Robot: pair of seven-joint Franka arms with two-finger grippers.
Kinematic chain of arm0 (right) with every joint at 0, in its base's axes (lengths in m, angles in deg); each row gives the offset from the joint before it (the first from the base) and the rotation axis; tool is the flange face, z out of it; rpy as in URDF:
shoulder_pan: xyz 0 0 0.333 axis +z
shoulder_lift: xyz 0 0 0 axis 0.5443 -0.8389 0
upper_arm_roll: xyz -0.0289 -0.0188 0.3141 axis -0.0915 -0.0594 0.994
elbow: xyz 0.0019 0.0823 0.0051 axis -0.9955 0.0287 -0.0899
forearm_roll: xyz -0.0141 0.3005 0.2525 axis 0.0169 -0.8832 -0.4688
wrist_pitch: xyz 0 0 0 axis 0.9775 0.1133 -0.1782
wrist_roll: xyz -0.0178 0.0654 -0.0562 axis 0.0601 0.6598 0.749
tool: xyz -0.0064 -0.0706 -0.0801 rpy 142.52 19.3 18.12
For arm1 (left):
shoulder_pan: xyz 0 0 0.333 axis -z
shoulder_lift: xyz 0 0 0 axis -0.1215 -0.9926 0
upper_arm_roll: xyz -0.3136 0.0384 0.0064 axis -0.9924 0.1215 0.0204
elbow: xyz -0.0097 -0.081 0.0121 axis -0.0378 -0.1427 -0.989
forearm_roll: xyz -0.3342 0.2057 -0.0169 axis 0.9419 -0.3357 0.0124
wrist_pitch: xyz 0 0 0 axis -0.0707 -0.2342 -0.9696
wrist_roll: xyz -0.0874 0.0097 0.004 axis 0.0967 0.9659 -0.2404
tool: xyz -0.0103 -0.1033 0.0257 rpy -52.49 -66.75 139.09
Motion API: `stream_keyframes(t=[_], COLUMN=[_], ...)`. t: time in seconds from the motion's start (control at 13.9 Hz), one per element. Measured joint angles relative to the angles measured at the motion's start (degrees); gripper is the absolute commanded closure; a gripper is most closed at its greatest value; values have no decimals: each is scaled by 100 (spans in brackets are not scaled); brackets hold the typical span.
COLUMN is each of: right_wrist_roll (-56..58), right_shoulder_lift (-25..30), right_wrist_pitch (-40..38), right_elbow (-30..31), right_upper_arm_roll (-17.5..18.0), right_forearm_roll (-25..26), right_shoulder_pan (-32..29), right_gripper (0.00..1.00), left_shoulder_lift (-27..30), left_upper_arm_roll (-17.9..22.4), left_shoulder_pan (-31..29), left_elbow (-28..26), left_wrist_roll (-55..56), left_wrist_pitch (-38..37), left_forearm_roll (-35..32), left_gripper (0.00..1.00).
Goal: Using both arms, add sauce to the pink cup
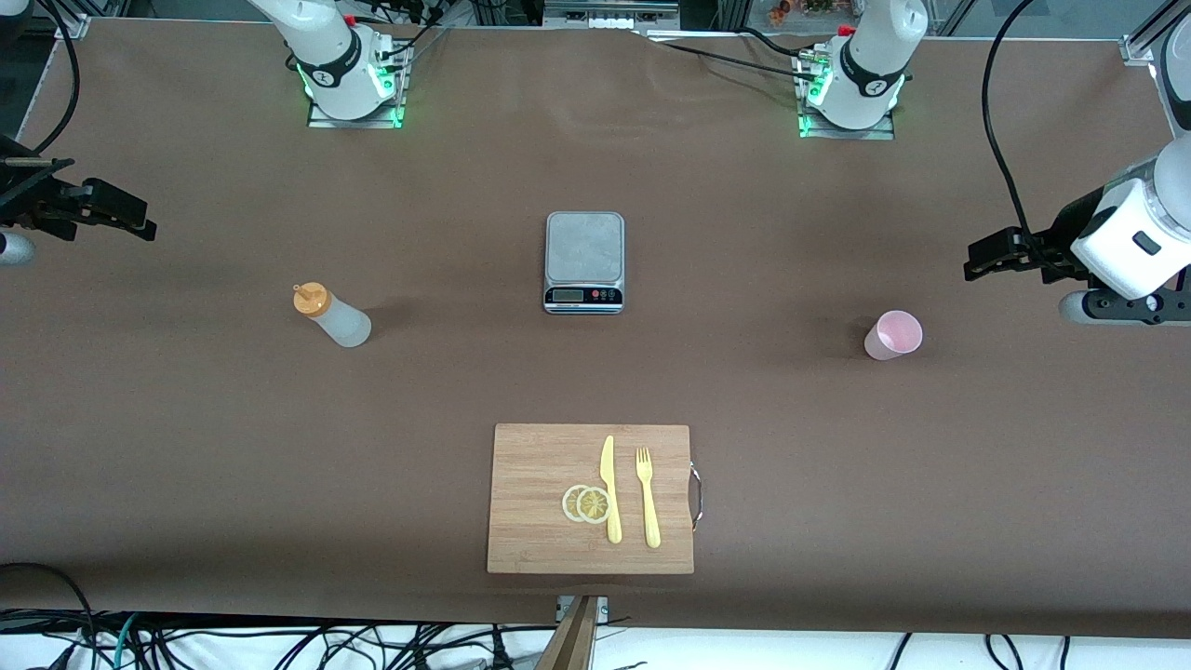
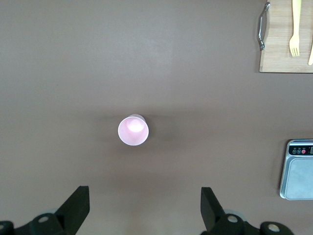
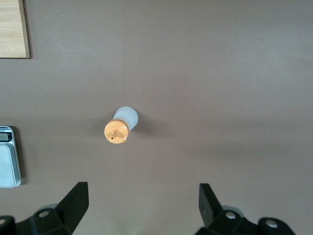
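While both grippers hang spread and empty, I'd pinch the soft, light sauce bottle (image 1: 335,317) mid-body; the pink cup (image 1: 893,335) looks tippy.

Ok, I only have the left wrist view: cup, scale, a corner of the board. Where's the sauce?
Observer: The sauce stands upright toward the right arm's end of the table, about as near the front camera as the cup.
Operator: The left gripper hangs open here, apart from the cup. Is the right one on the sauce?
Observer: No. The right gripper hangs open over the table at its own arm's end, apart from the sauce.
Operator: Anything on the board besides the fork?
Observer: Two lemon slices, overlapping, beside a knife.
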Motion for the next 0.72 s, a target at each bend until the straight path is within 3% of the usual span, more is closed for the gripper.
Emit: stream_keyframes(t=[0.36, 0.72], right_wrist_roll=[0, 0], right_shoulder_lift=[0, -2], right_wrist_pitch=[-1, -1], right_elbow=[0, 0], right_upper_arm_roll=[-1, -1], right_forearm_roll=[0, 0], right_shoulder_pan=[-1, -1], right_gripper=[0, 0], left_shoulder_lift=[-194, -306], left_upper_arm_roll=[110, 180], left_shoulder_pan=[-226, -318], left_elbow=[-467, -1274], left_wrist_roll=[-1117, -1318], left_wrist_pitch=[455, 1191], left_forearm_roll=[-7, -36], left_gripper=[0, 0])
